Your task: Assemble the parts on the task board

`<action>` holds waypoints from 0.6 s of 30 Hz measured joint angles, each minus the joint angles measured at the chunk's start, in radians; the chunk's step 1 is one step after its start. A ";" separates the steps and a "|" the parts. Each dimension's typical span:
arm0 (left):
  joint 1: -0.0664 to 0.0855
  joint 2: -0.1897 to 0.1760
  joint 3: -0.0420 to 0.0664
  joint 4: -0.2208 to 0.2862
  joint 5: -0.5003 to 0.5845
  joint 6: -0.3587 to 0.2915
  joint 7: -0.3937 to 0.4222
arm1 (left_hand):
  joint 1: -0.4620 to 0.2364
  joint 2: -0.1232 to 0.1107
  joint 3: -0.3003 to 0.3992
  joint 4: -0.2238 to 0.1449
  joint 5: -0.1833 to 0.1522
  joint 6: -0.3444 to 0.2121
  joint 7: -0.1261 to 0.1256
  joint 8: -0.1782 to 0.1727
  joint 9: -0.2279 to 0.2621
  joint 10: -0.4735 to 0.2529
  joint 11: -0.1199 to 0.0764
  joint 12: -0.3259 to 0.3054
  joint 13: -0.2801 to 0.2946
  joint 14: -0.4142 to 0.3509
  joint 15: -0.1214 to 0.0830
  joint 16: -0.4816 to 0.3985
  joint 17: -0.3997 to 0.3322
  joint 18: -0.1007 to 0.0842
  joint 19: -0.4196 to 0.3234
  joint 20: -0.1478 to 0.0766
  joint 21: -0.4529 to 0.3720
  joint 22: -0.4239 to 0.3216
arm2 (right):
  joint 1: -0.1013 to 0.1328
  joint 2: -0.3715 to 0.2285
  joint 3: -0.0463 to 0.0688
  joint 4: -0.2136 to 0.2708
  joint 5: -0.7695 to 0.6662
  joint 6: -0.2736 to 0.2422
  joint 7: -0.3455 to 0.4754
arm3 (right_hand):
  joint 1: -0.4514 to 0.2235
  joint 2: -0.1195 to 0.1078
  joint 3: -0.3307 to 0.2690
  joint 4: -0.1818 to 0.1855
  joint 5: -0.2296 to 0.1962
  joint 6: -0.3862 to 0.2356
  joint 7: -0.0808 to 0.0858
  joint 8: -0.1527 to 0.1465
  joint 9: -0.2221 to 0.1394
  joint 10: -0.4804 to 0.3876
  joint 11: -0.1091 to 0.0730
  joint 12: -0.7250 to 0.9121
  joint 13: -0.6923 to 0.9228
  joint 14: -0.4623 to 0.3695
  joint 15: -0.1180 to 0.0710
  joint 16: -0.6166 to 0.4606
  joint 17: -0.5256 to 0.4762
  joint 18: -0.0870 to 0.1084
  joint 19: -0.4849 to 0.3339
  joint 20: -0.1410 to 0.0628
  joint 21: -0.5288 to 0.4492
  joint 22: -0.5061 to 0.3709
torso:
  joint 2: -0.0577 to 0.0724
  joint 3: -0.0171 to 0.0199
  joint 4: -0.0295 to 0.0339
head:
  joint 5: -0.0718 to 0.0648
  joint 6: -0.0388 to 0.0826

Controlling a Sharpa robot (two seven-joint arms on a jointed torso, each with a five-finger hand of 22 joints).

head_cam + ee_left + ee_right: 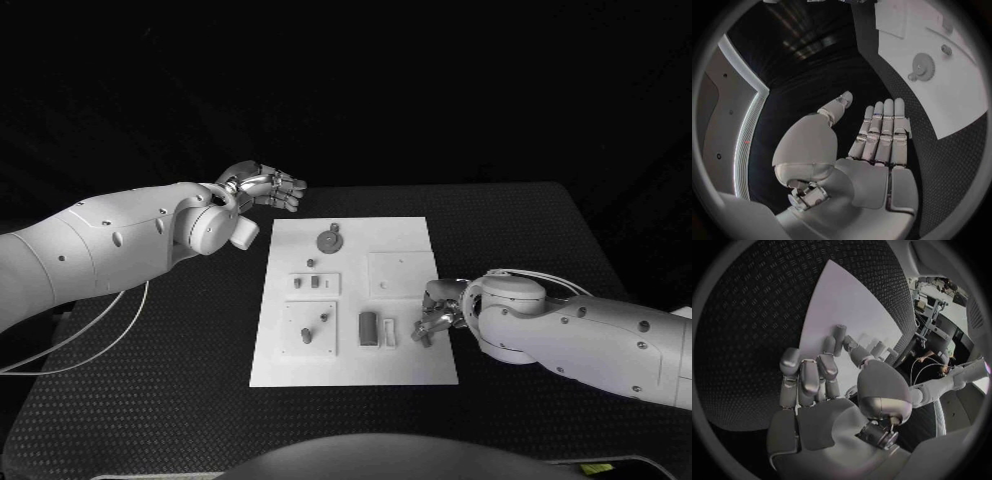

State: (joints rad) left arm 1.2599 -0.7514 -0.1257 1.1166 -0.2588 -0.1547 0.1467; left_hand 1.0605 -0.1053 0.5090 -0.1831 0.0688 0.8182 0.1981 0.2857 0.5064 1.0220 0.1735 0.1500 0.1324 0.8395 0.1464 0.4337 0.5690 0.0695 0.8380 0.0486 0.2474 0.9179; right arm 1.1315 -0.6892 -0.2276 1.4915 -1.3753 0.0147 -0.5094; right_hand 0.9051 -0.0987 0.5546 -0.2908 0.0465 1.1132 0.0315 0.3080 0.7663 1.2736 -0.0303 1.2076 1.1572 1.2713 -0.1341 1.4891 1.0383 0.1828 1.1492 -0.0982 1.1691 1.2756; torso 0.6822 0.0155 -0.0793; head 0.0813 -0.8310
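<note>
Beside the task board [353,300], left hand [267,187] spread, right hand [437,318] curled, unclear grasp.

I see a white task board [401,300] on a black table [173,400] with a raised tread pattern; the parts [329,239] look grey, though they're small here. Both hands, left [267,187] and right [436,320], are silver on white arms
</note>
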 measured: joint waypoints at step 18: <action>0.000 -0.001 0.000 0.000 0.000 0.001 0.000 | 0.000 0.000 0.000 0.000 0.000 0.000 0.000 0.000 -0.001 0.000 0.000 0.000 0.000 0.000 0.000 0.000 0.001 0.000 0.000 0.000 0.000 0.000 | -0.002 -0.021 -0.002 0.001 0.140 -0.064 0.010 | 0.014 0.039 0.022 0.023 -0.004 -0.012 -0.006 0.000 -0.009 -0.011 0.003 -0.005 0.007 -0.009 0.002 0.000 0.005 -0.001 -0.007 0.003 0.000 -0.001 | 0.000 0.0004 -0.0001 | 0.003 -0.007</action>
State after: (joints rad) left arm 1.2599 -0.7526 -0.1257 1.1164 -0.2588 -0.1541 0.1466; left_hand 1.0605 -0.1053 0.5091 -0.1832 0.0688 0.8182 0.1981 0.2857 0.5056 1.0221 0.1735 0.1501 0.1325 0.8396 0.1464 0.4337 0.5699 0.0690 0.8380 0.0486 0.2474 0.9176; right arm 1.1293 -0.7099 -0.2298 1.4924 -1.2349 -0.0489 -0.4993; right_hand 0.9192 -0.0601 0.5763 -0.2681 0.0426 1.1012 0.0257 0.3077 0.7575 1.2629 -0.0273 1.2030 1.1641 1.2623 -0.1320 1.4891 1.0435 0.1818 1.1424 -0.0948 1.1686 1.2745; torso 0.6823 0.0159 -0.0794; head 0.0845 -0.8376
